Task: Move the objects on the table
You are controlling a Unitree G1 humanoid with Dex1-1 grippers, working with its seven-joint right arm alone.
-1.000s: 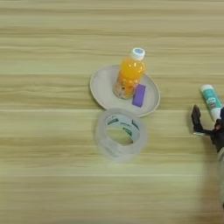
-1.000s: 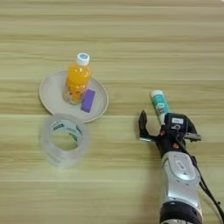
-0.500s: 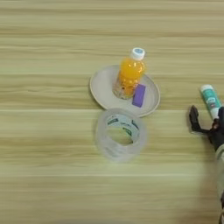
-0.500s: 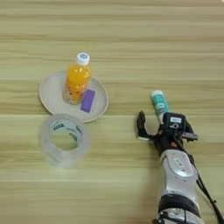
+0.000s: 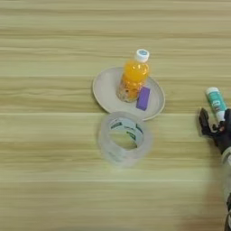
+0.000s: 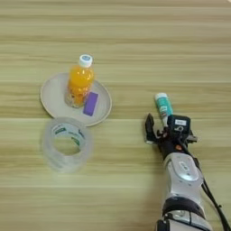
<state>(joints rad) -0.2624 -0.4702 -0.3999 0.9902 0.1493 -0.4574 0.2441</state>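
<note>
The desk (image 5: 54, 194) looks like matt, streaky wood. The tape roll (image 5: 125, 137) is clear, glossy plastic; the plate (image 5: 104, 85) is smooth and matt. The forearm (image 6: 182, 169) is silvery metal.

Worktop (image 5: 49, 194): light wood-grain, pale brown streaks running horiz., fills both views. Directly on it: round beige plate (image 5: 104, 85), centre-left; large clear tape roll (image 5: 125, 139) lying flat w/ hole up, just in front of plate, far edge overlapping plate's near rim. Green-white glue stick (image 6: 163, 106) lies on its side, well apart to the right of plate, white cap end pointing away.
</note>
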